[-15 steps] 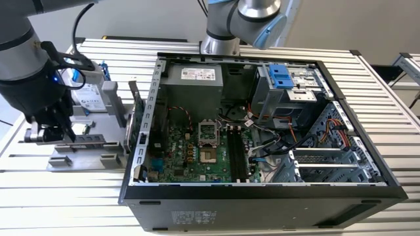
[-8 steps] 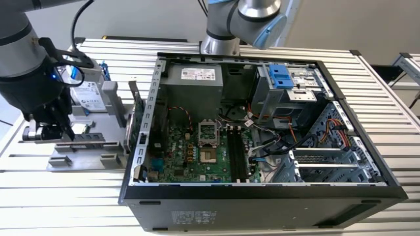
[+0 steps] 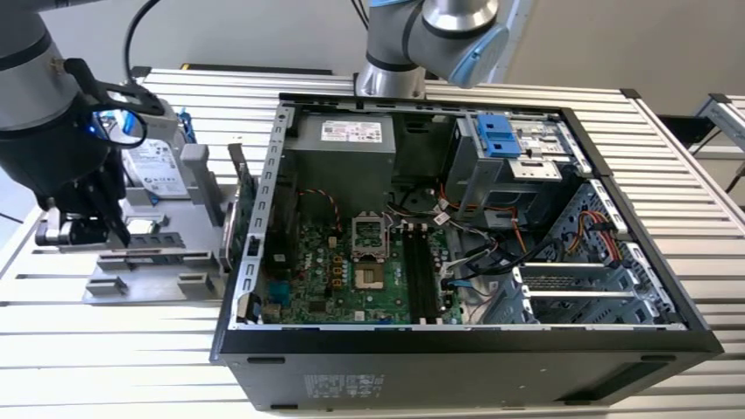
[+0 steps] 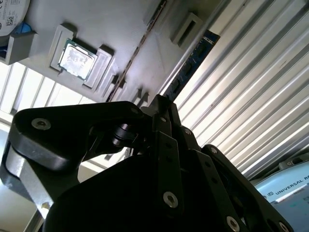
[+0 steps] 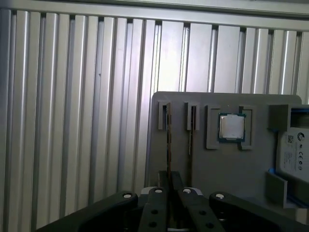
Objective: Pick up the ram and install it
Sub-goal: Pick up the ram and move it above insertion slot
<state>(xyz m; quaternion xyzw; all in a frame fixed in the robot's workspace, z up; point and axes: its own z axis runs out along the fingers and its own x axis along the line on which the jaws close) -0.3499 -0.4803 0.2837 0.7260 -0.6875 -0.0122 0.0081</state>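
Note:
The ram [image 5: 169, 140] is a thin bluish board held on edge above the grey holder [image 5: 217, 164]. It runs straight in between the black fingers of my gripper [image 5: 170, 186]. In the second wrist view its blue face [image 4: 193, 63] comes out from the gripper [image 4: 161, 104], whose jaws are drawn in tight against it. In the exterior view the gripper [image 3: 93, 240] is low over the holder [image 3: 140, 279], at the view's left, beside the open computer case [image 3: 466, 340]. The motherboard's long memory slots [image 3: 420, 275] lie inside the case.
A second thin stick [image 5: 190, 137] stands in a slot of the holder. A processor chip [image 5: 231, 126] and a silver hard drive [image 3: 157, 170] also sit on the holder. A green expansion card [image 3: 247, 218] stands by the case wall. Another arm's base [image 3: 396, 52] rises behind the case.

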